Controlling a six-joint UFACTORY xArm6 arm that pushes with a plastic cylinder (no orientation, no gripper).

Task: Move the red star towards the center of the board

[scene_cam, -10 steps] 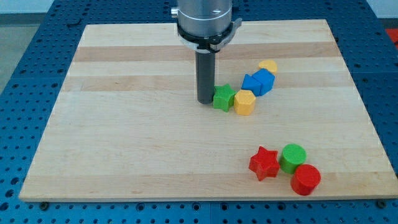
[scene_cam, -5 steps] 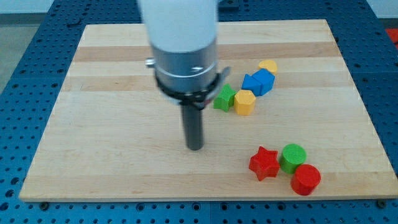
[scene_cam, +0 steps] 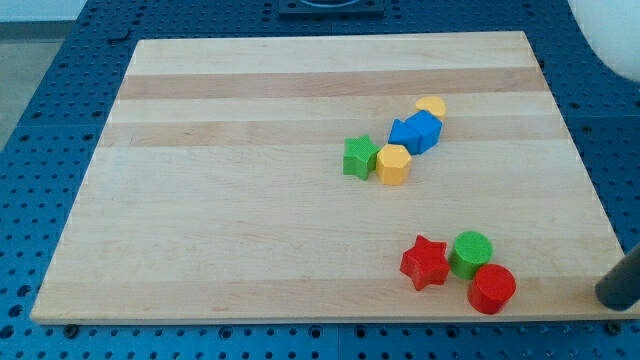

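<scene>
Block count on the wooden board (scene_cam: 250,200): eight in all. Red: two. Green: two. Yellow: two. Blue: one cluster, which is two pieces pressed together.

Landmark: the red star (scene_cam: 425,263).

Red star sits in the board's lower-right region, well off centre, toward the view's bottom right. Touching it on the view's right is the green cylinder (scene_cam: 471,253). The red cylinder (scene_cam: 491,289) lies just beyond, to the view's lower right of the star, touching the green cylinder.

Second group lies well above the star, toward the view's top. Green star (scene_cam: 359,157) is up and slightly left of the red star; yellow hexagon (scene_cam: 393,164) touches it on the view's right. Blue cluster (scene_cam: 416,132) is higher still, with a yellow block (scene_cam: 431,105), shape unclear, at its far end.

My tip (scene_cam: 612,298): a bare rod holding nothing, at the view's right edge, over the board's lower-right corner, well to the right of the red star and beyond the red cylinder. No contact with any block.
</scene>
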